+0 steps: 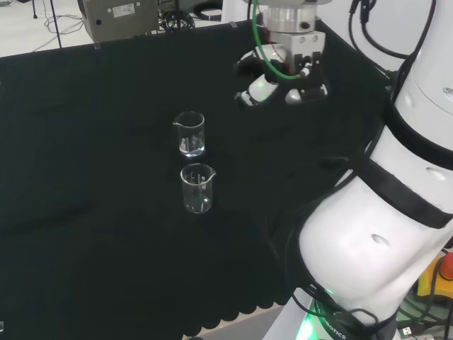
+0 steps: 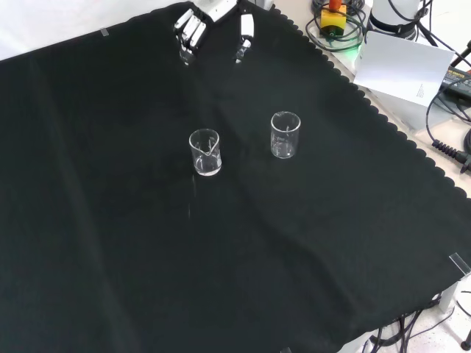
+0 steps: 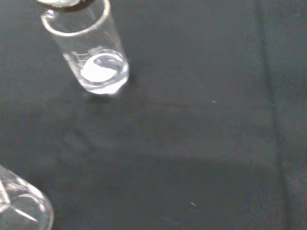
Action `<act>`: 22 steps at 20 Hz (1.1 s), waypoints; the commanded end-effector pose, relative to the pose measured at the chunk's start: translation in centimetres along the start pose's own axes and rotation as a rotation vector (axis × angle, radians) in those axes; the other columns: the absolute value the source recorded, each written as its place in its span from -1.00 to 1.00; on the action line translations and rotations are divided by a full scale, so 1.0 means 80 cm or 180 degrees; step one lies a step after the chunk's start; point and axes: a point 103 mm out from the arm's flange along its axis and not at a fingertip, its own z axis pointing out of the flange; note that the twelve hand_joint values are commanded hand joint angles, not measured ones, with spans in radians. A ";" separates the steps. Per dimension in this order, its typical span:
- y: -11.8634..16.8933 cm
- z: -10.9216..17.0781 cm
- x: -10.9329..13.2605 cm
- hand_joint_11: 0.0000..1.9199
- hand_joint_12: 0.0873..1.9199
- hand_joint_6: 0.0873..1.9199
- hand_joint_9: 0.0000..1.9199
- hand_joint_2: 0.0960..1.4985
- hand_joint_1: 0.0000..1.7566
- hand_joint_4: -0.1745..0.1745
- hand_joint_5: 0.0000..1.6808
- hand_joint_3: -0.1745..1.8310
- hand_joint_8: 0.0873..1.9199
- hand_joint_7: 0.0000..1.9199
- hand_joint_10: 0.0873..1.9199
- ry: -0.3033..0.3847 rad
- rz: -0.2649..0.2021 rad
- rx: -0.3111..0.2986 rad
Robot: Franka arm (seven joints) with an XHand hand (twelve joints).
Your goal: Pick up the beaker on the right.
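Hand point(image 1: 279, 88) hangs relaxed above the cloth, empty.

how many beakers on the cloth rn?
2. In the front view, one beaker stands near the cloth's middle and the other beaker to its right, both upright and apart. Clear glass, so another could go unseen.

White arm point(image 1: 396, 205), black bands, green cable; black-and-white hand point(image 1: 272, 81)

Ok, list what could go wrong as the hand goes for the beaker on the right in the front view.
The two beakers stand close: reaching for the right beaker, the hand could knock the left beaker.
Both are clear glass on black cloth, so the rim is easy to misjudge.
The hand is above the cloth's far edge, apart from both.
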 end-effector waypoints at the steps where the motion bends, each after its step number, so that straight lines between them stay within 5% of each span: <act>1: 0.116 0.066 -0.007 -0.97 0.46 -1.00 -0.64 -0.19 -0.13 -0.17 -0.55 -0.26 -0.35 -0.78 -0.36 0.0766 -0.0353 -0.0249; 13: 0.132 0.080 -0.006 -0.99 0.46 -1.00 -0.68 -0.22 -0.14 -0.18 -0.56 -0.23 -0.36 -0.82 -0.36 0.0706 -0.0305 -0.0270; 22: 0.143 0.098 -0.006 -1.00 0.46 -1.00 -0.69 -0.26 -0.14 -0.19 -0.58 -0.24 -0.35 -0.83 -0.35 0.0793 -0.0463 -0.0287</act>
